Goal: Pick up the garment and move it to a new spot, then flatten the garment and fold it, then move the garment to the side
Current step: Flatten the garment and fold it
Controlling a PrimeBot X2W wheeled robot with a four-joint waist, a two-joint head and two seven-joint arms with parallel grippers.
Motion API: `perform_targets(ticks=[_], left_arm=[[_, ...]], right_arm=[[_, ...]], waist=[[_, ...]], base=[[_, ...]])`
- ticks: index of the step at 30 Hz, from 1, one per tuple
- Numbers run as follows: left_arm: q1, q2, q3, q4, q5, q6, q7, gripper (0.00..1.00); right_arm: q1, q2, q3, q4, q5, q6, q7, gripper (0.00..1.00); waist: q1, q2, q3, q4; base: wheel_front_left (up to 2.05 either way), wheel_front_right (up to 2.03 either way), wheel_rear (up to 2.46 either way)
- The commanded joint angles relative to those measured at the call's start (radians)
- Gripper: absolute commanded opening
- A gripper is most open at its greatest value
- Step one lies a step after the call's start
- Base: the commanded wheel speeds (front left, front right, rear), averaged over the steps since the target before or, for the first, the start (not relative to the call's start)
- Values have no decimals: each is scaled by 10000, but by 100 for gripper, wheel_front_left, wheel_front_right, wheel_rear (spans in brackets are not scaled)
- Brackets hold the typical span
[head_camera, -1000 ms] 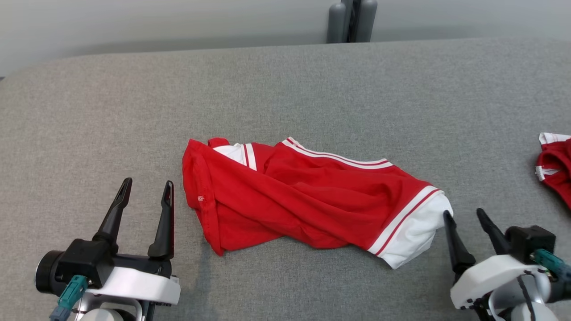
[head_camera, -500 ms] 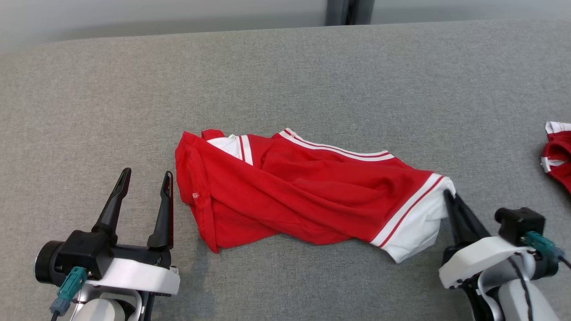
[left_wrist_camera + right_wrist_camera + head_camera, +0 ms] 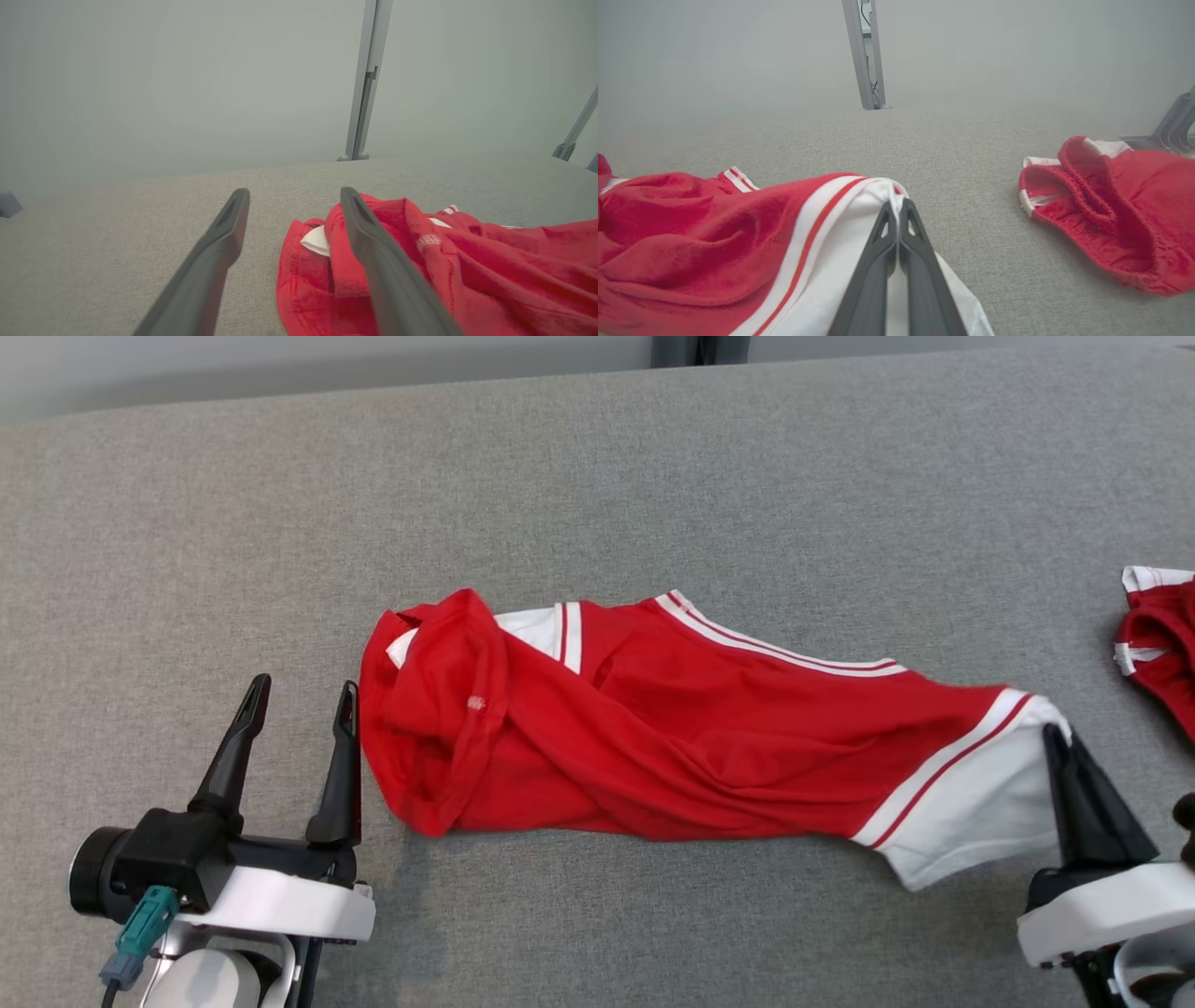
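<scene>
The garment [image 3: 672, 728] is red with white bands and red stripes, lying crumpled and stretched sideways across the grey table [image 3: 597, 476]. My right gripper [image 3: 1060, 737] is shut on the garment's white right-hand edge; in the right wrist view the garment [image 3: 738, 242] has that white cloth pinched between the tips of the right gripper [image 3: 896, 207]. At the lower left, my left gripper [image 3: 301, 695] stands open and holds nothing, just left of the garment's red left end. In the left wrist view the left gripper [image 3: 294, 196] shows its right finger in front of the garment [image 3: 467, 266].
A second red and white garment [image 3: 1158, 644] lies at the table's right edge, also in the right wrist view [image 3: 1111, 205]. Grey metal posts [image 3: 366, 79] stand behind the table's far edge against a pale wall.
My right gripper closed on the garment's white edge and pulled it to the right, stretching the cloth out. The head camera tilted down. My left gripper stayed open in place.
</scene>
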Motion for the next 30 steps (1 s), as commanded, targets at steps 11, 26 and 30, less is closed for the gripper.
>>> perform_targets(ticks=[11, 26, 30], left_arm=[[-735, -194, -280, 345, 18, -308, -138, 100], [-829, -405, -242, 712, -151, -510, -291, 100], [-700, -340, -147, 727, -139, -416, -311, 100]], right_arm=[[-1983, -52, 157, 1986, 124, -3, 169, 0], [-3479, -248, 493, 5394, 225, -2, -1337, 100], [-3063, -207, 431, 5155, 98, -2, -1696, 100]], waist=[[0, 0, 310, 537], [0, 0, 288, 849], [0, 0, 47, 712]], base=[[0, 0, 0], [0, 0, 0], [0, 0, 0]])
